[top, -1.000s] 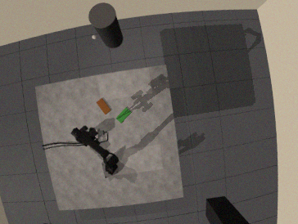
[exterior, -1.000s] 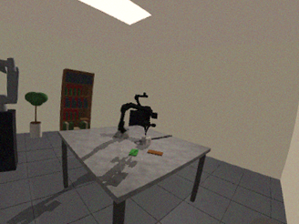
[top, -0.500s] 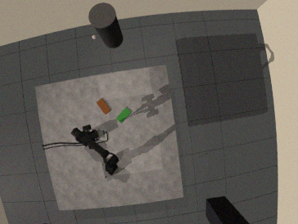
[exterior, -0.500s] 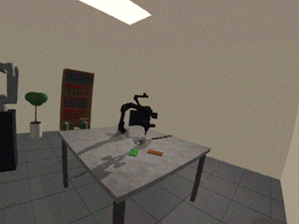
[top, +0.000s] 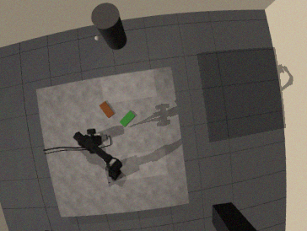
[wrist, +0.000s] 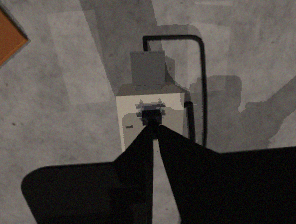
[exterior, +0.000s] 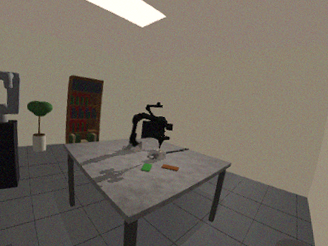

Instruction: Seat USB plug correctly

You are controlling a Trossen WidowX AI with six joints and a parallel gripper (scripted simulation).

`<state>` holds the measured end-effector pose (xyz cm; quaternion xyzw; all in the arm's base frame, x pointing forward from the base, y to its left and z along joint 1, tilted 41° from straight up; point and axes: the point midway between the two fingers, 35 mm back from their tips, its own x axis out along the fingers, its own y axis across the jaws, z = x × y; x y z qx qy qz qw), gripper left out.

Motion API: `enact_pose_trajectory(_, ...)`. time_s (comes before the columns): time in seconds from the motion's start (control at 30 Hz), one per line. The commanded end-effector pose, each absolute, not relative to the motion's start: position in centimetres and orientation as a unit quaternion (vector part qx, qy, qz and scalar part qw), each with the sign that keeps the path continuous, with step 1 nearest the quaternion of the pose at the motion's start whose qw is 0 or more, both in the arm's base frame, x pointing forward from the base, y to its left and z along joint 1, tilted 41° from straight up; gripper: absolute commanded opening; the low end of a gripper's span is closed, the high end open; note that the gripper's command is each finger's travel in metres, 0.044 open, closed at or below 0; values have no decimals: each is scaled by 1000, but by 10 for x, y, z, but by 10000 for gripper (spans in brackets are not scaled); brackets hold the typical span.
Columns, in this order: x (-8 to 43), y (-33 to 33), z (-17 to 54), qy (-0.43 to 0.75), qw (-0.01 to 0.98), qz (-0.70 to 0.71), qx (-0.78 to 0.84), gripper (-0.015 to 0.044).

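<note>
1. Your tool [top: 96, 138] [exterior: 160, 147] [wrist: 154, 131] is closed on something slim. From the wrist view, you can take that to be the dark USB plug [wrist: 151, 117], just at twelve o'clock of the fingertips.
2. The plug sits over the pale top of the power cube [top: 104, 137] [exterior: 156, 156] [wrist: 175, 107], which stands near the middle of the surface [top: 63, 190] [exterior: 152, 187] [wrist: 40, 125]. A grey block [wrist: 148, 67] adjoins the cube at twelve o'clock in the wrist view, and a black cable [wrist: 202, 75] loops round towards three.
3. You are probably in the freeing and turning step. You cannot tell from here whether the plug is clear of the socket, nor which way round it is.
4. Next, make sure it is out. If it is, finish the half turn above the cube, line it up squarely and press straight down. If it is still caught, lift straight up first; twisting it there could drag the cube.
5. Keep your grip until it seats fully, then open and rise clear.
6. Watch the cable loop, plus the orange block [top: 107, 110] [exterior: 170, 168] [wrist: 10, 40] at twelve o'clock and the green block [top: 127, 119] [exterior: 146, 166] near two from the cube, seen from the top.
</note>
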<state>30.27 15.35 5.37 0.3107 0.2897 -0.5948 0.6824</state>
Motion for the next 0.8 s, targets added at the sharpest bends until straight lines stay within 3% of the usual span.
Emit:
enact_pose_trajectory(0.0,303,153,53,288,681,-596,313,0)
enact_pose_trajectory(0.77,302,153,51,294,680,-593,315,0)
